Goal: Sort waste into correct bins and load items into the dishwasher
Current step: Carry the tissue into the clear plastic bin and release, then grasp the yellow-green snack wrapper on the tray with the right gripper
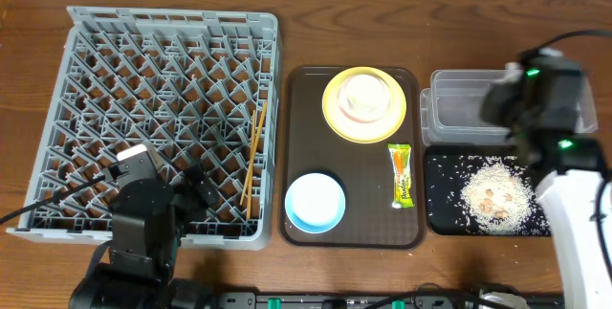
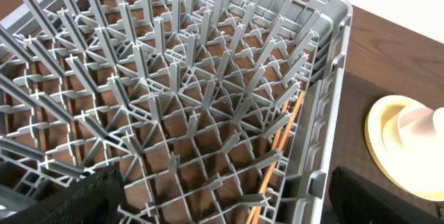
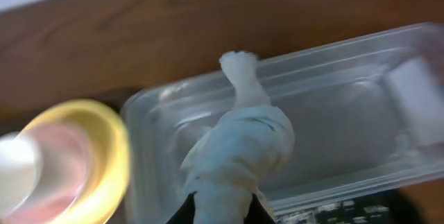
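Observation:
My right gripper (image 3: 223,195) is shut on the crumpled white napkin (image 3: 243,134), which it holds above the clear container (image 3: 333,113). From overhead the right arm (image 1: 540,94) hides part of that clear bin (image 1: 459,108). The black tray (image 1: 440,215) carries rice scraps (image 1: 494,194). My left gripper (image 2: 224,170) stands open over the grey dish rack (image 1: 163,89), near the chopsticks (image 1: 254,161) lying in it. The yellow plate (image 1: 363,103) carries the white cup (image 1: 364,94). The blue bowl (image 1: 315,202) and snack wrapper (image 1: 402,177) lie on the brown tray (image 1: 296,137).
The dish rack fills the table's left half and the brown serving tray sits in the middle. Both bins stand at the right, the clear one behind the black one. Bare wooden table (image 1: 382,22) runs along the back edge.

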